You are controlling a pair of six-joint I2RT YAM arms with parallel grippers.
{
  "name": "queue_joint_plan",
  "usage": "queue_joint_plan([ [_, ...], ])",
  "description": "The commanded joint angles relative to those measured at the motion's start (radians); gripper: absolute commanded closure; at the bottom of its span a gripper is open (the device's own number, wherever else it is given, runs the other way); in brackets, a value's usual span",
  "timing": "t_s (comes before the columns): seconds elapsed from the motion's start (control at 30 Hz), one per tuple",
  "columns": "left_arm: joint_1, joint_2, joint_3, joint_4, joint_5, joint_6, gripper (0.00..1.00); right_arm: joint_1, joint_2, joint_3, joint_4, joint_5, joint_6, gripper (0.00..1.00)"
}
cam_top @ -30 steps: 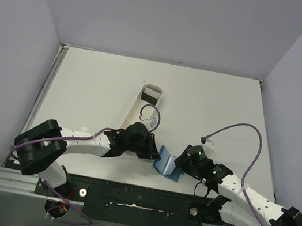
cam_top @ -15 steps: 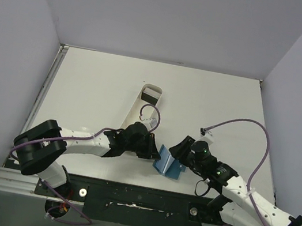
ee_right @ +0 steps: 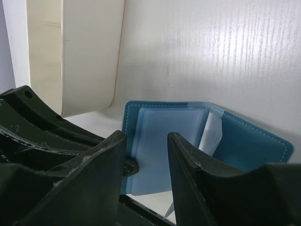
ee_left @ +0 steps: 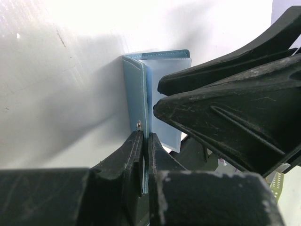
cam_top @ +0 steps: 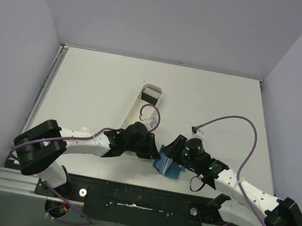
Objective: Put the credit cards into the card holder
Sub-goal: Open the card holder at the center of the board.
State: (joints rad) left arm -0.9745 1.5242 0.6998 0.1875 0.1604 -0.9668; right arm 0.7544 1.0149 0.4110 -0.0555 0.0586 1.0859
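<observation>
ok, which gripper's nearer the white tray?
Left. The left gripper sits by the white tray's near end, jaws shut on the card holder. The right gripper is across the holder from it, jaws open.

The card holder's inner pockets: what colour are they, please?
The card holder pockets are pale blue; clearest in the right wrist view.

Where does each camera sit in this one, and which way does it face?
Top external: above and behind the bases, looking down at the table; left arm and right arm meet at the holder.
Left wrist: low on the left arm, looking along its jaws, shut on the holder's cover; right jaws alongside.
Right wrist: looking along its open jaws at the open holder and tray; left jaws at left.
All three share the holder.
</observation>
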Motion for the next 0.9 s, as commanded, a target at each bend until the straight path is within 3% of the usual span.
queue_joint_plan([
  [0.0, -0.004, -0.018, 0.006, 0.061, -0.007, -0.006, 1.0, 0.002, 0.015, -0.023, 0.105, -0.025, 0.018, 0.59],
  [0.87, -0.004, -0.013, 0.008, 0.054, -0.008, -0.006, 1.0, -0.006, -0.033, -0.061, 0.092, 0.003, 0.037, 0.62],
])
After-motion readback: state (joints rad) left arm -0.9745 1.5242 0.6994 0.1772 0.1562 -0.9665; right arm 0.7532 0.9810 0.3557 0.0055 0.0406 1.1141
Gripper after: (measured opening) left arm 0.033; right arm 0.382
